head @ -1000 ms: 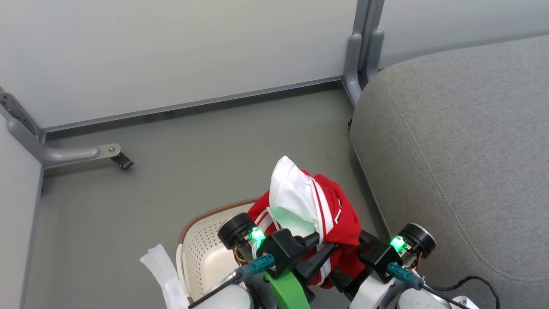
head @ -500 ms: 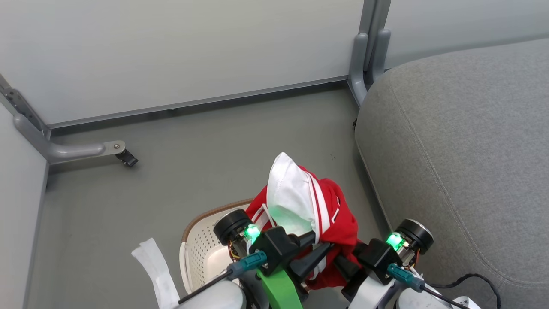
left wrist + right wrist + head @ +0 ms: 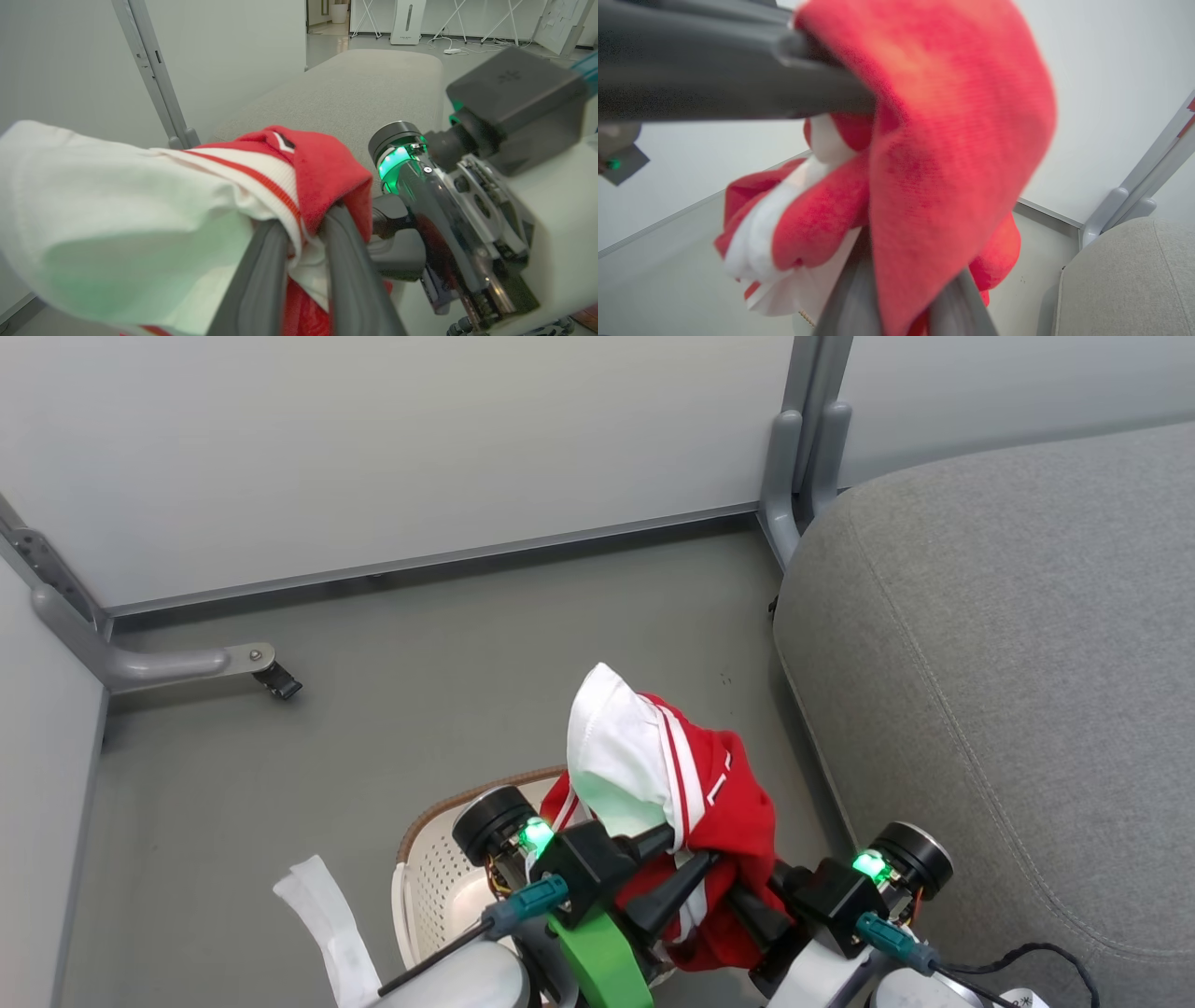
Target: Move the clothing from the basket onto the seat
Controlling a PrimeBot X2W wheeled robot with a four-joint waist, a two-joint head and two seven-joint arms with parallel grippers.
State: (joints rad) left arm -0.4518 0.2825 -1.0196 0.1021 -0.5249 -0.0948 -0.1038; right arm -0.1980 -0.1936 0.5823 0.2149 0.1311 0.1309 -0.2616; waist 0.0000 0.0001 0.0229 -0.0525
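Between your two grippers, low in the head view, the clothing (image 3: 714, 793) hangs bunched up, a white panel peaking at its top and red cloth with white stripes falling to its right. Your left gripper (image 3: 691, 849) reaches in from the left and its fingers (image 3: 261, 275) are clamped on a fold of white and red cloth; the left wrist view shows the fold pinched tight between them. Your right gripper (image 3: 747, 907) comes in from the right, lower down, with its fingers (image 3: 850, 298) buried in the red cloth; the right wrist view shows red fabric running down between them, so they too are closed on the clothing.

The basket (image 3: 434, 887) sits on the floor (image 3: 467, 644) beneath and to the left of the bundle, its brown rim and perforated wall showing; you cannot tell whether the lowest cloth touches it. A white strip (image 3: 322, 924) shows just left of the basket. The seat (image 3: 1008, 663) stands to the right, with a band of floor between it and the clothing. Behind, a grey post (image 3: 803, 439) rises against the pale wall (image 3: 373, 457) beside the seat's far corner.
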